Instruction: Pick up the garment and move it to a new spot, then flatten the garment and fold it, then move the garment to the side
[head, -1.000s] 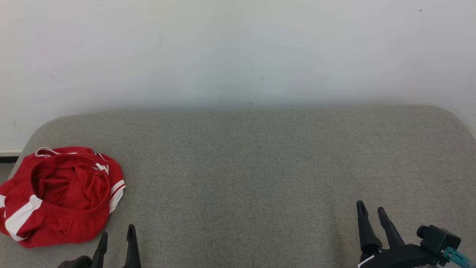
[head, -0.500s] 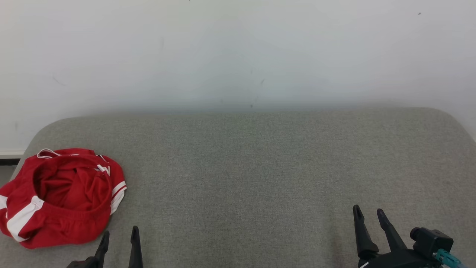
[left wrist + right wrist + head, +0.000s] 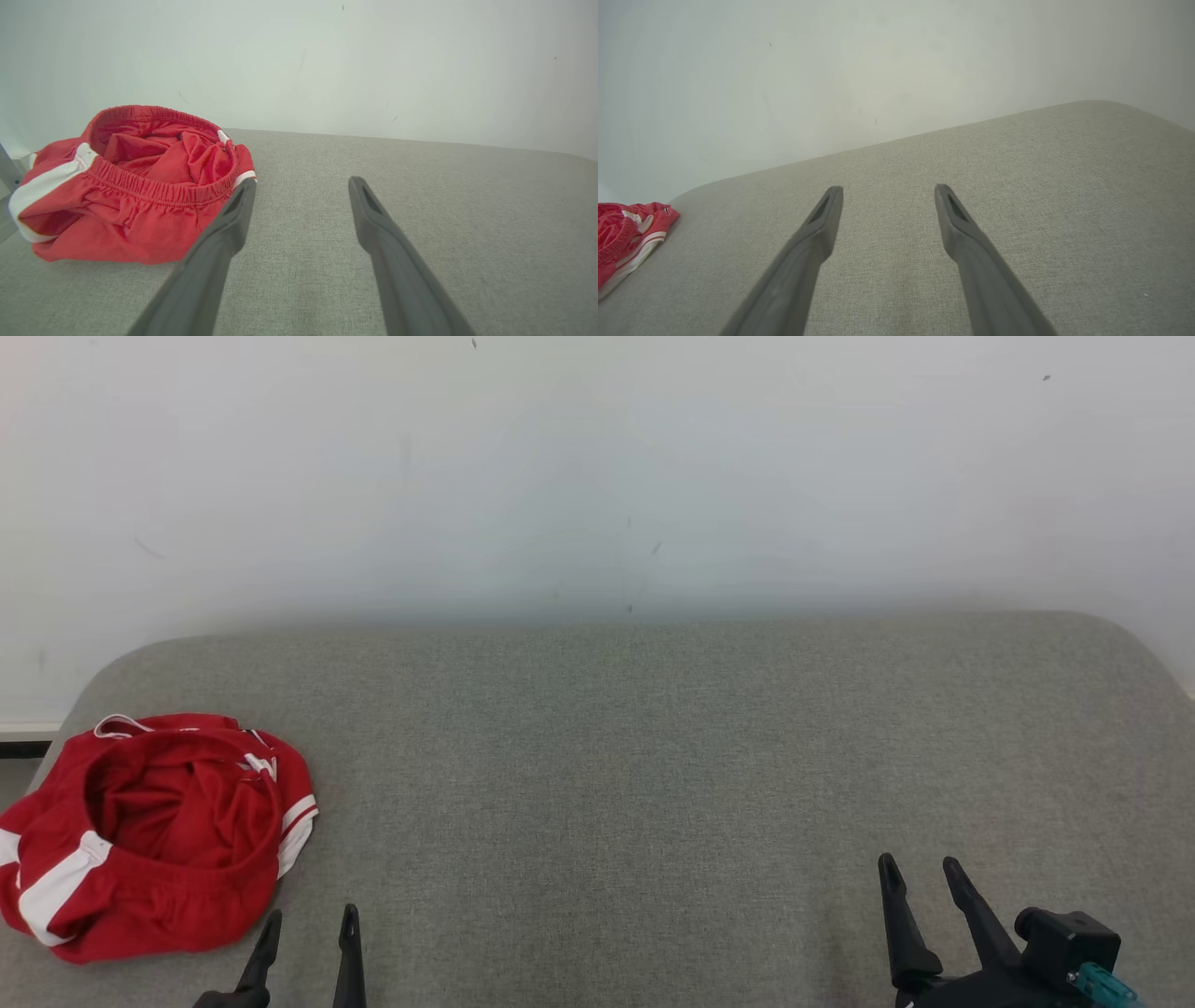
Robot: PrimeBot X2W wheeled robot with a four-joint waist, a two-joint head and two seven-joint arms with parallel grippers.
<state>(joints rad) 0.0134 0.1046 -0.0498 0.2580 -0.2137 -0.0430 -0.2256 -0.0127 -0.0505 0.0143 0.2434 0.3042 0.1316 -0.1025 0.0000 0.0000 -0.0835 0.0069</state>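
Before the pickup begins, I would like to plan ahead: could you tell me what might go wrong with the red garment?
1. The red garment lies crumpled at the left edge of the grey surface; a nudge from the open left gripper could push it off.
2. Its layers are bunched, so a pinch may catch only one layer and lift it twisted.
3. The open right gripper sits far off and could not help quickly.
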